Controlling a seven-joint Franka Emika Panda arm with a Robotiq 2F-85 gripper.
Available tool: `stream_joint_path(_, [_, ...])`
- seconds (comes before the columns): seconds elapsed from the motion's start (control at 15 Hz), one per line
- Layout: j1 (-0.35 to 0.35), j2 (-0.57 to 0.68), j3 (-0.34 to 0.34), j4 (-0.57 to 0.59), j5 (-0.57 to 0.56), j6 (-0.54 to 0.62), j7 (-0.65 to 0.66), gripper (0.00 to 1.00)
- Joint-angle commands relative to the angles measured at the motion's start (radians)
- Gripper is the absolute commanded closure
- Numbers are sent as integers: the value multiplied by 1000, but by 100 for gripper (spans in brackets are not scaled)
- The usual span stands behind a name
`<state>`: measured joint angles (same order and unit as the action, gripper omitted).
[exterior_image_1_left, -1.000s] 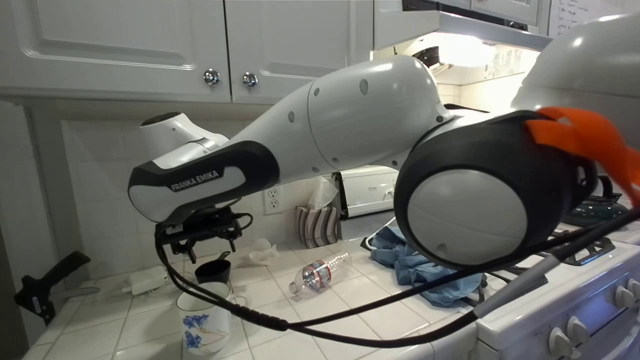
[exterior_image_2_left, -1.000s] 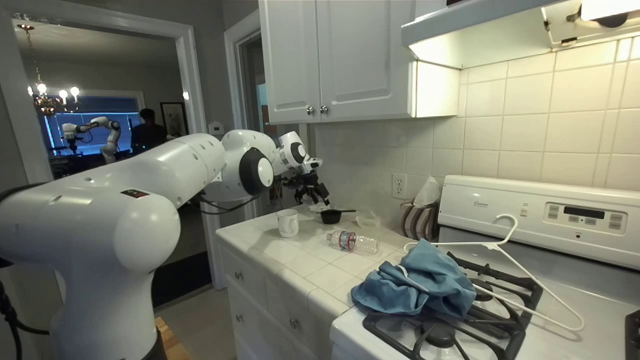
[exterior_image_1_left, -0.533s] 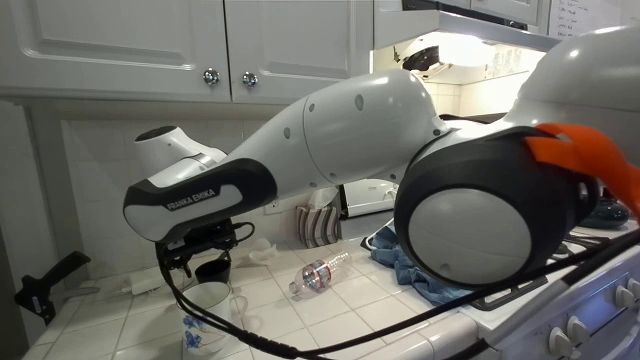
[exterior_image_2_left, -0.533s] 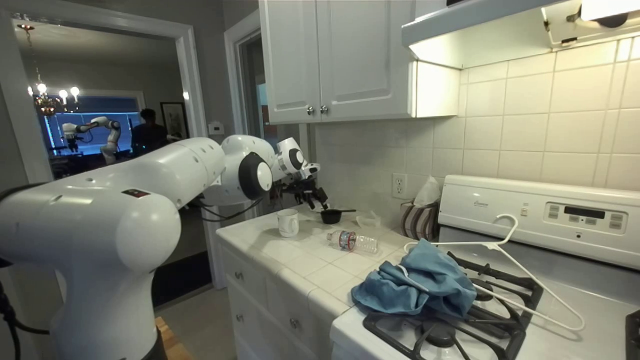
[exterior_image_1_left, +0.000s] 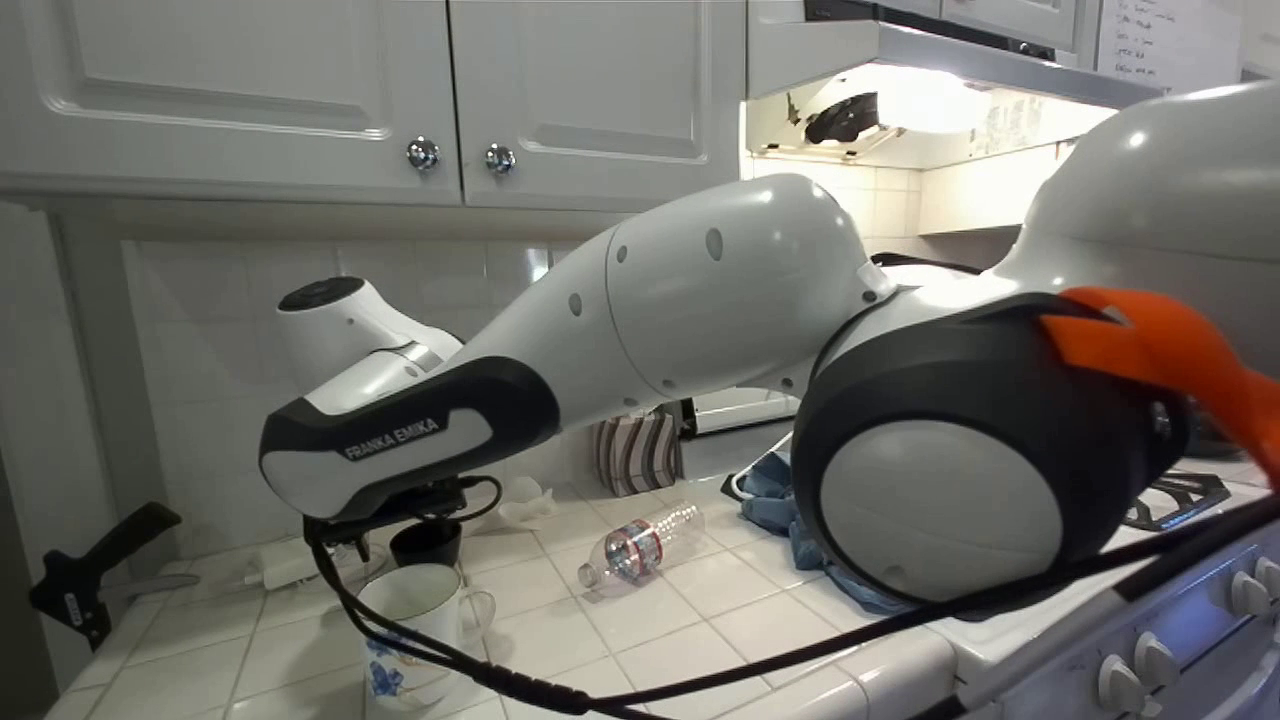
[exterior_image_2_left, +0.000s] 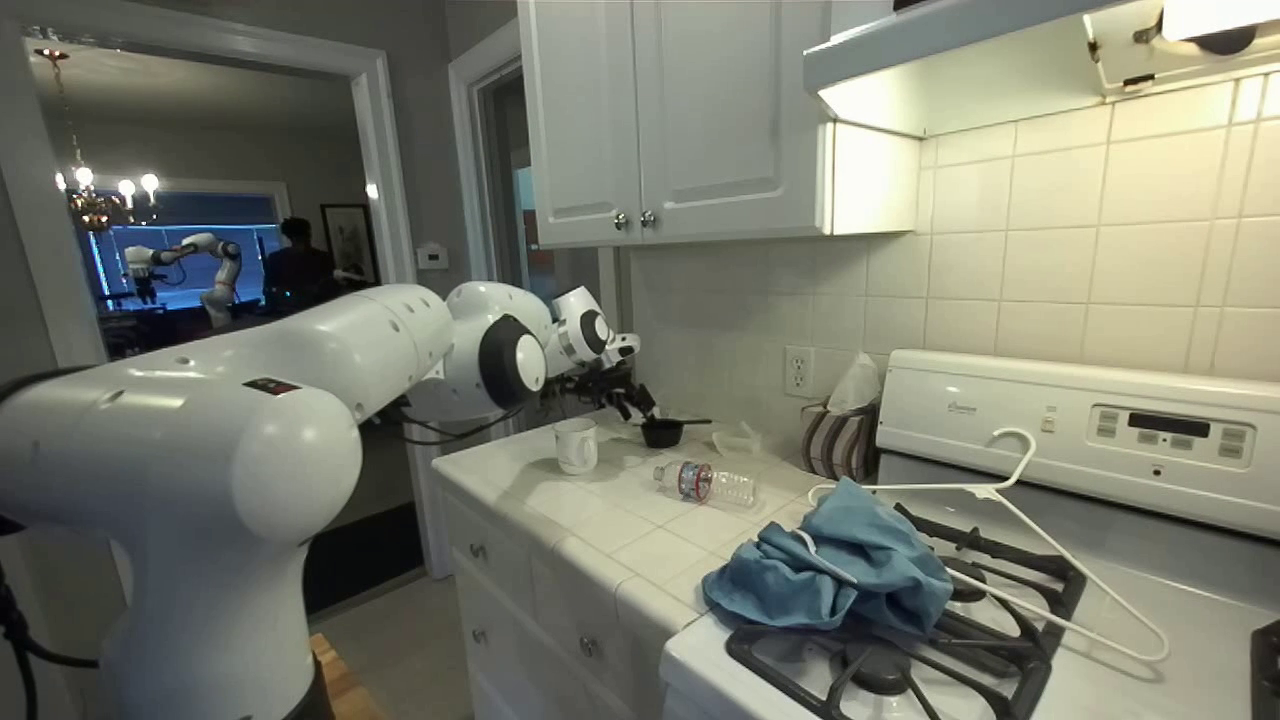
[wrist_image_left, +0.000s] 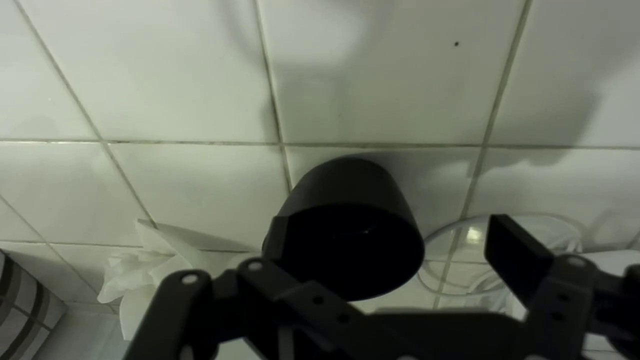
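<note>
My gripper (wrist_image_left: 390, 245) stands open in the wrist view, with nothing held between its fingers. A small black cup (wrist_image_left: 345, 185) lies under it, its dark mouth facing the camera. The left fingertip overlaps the cup's left rim in that view; I cannot tell whether they touch. The right fingertip is well clear, over a thin white cable (wrist_image_left: 445, 227). In an exterior view the gripper (exterior_image_2_left: 637, 408) hangs just above and left of the black cup (exterior_image_2_left: 662, 435), whose handle points right toward the wall. A white mug (exterior_image_2_left: 576, 446) with blue flowers stands close by.
A clear plastic bottle (exterior_image_1_left: 632, 550) lies on its side on the tiles. Crumpled white material (wrist_image_left: 145, 270) sits near the backsplash, left of a tissue box (exterior_image_2_left: 838, 440). Blue cloth (exterior_image_2_left: 830, 560) and a white hanger (exterior_image_2_left: 985, 492) lie by the stove. Cabinets (exterior_image_1_left: 600, 80) overhang the counter.
The arm and gripper have come down, bringing the fingers close above the black cup. The gripper has stayed open, and the objects on the counter have not moved.
</note>
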<state>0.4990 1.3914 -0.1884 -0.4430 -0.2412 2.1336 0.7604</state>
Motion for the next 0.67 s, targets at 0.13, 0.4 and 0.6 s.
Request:
stream_joint_path(0.13, [-10, 7, -2, 0, -5, 6, -6, 0])
stream_joint_path(0.4, [1, 7, -35, 0, -40, 18, -75, 0])
stream_joint_path(0.6, [14, 7, -59, 0, -73, 76, -162, 0])
